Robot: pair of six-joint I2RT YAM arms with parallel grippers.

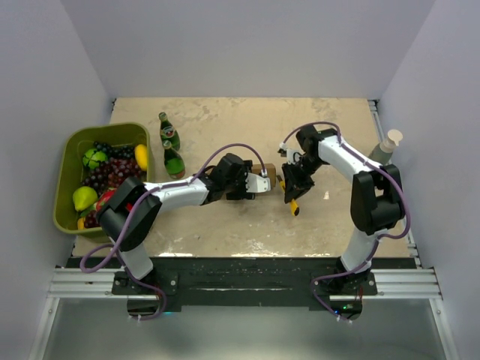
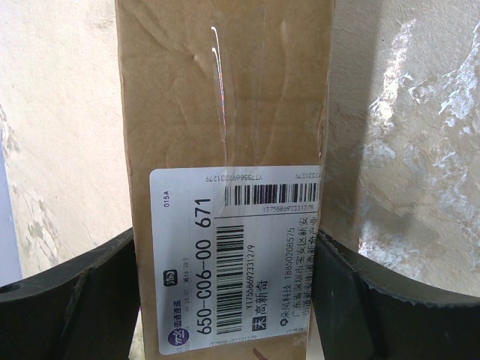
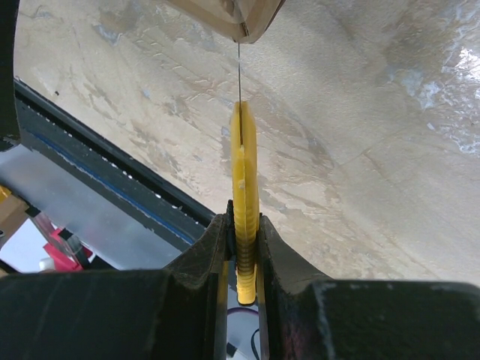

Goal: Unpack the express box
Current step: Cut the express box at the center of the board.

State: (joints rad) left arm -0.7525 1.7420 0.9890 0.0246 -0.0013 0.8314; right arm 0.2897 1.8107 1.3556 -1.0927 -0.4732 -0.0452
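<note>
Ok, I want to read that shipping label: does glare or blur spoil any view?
Left wrist: a thin glare streak on the express box above the label, which is sharp. Right wrist: the yellow knife is crisp, the table shines at upper right. Top external: evenly lit, label not discernible.

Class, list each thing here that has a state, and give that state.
express box, taped shut, clamped by the left end effector
yellow utility knife, blade out, tip at the box's end
left end effector, shut on the express box
right end effector, shut on the knife
green bin, full of fruit
</note>
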